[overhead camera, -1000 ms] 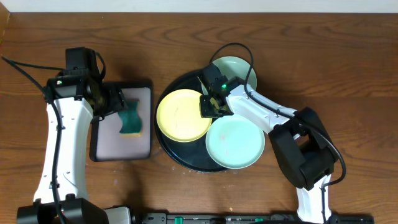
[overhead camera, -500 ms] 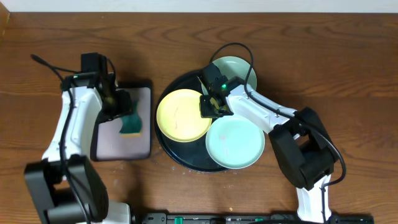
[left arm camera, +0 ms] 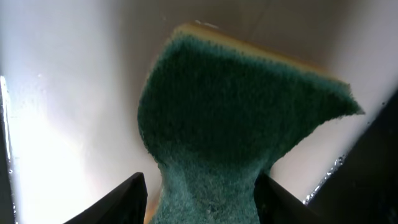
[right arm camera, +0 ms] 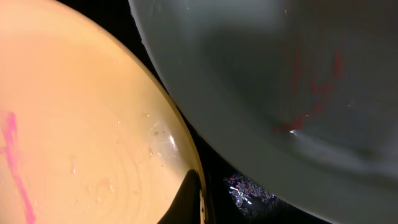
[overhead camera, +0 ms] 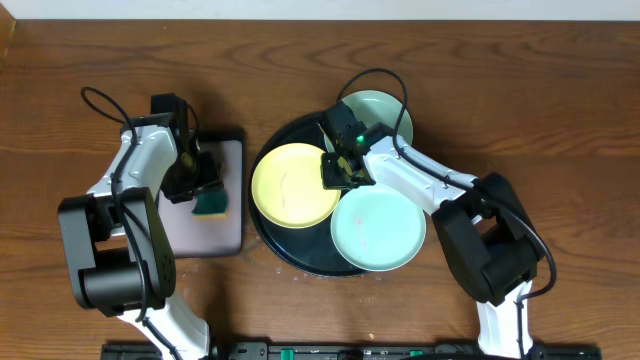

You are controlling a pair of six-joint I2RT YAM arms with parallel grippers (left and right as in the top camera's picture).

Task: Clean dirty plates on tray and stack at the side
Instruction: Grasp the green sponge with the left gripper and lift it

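Overhead, the tray [overhead camera: 285, 250] lies under the clenched right gripper [overhead camera: 345, 172], well off to the side of the left jaws. All three plates rest on it, none yet stacked aside. The yellow plate [overhead camera: 290, 185] touches the right jaws on one side and the near mint plate [overhead camera: 380, 230] sits just beside them on the other. The far mint plate [overhead camera: 385, 105] lies behind them.

The rectangular tray [overhead camera: 200, 235] is beneath the left gripper [overhead camera: 195, 180], whose jaws are closing around the green sponge [left arm camera: 236, 124] at its narrow waist.

**Risks**
- The right wrist view shows a dark finger [right arm camera: 191, 193] on each side of the yellow rim. Whether that rim is actually pinched, I cannot tell.
- If it is only pressed, scrubbing could make the plate skid or ride up over its mint neighbour, which overlaps it just past the jaws.
- The sponge is being gripped at its middle, so about half of it sticks out beyond the fingertips. It may fold or twist out under pressure.
- If that happens, the pink streak [right arm camera: 12, 143] and the red mark [right arm camera: 311, 93] would be left uncleaned.

**Changes from a second ago**
- The left arm has swung in over the rectangular tray.
- Its jaws have narrowed from wide apart around the sponge.
- The right arm and all three plates have not moved.
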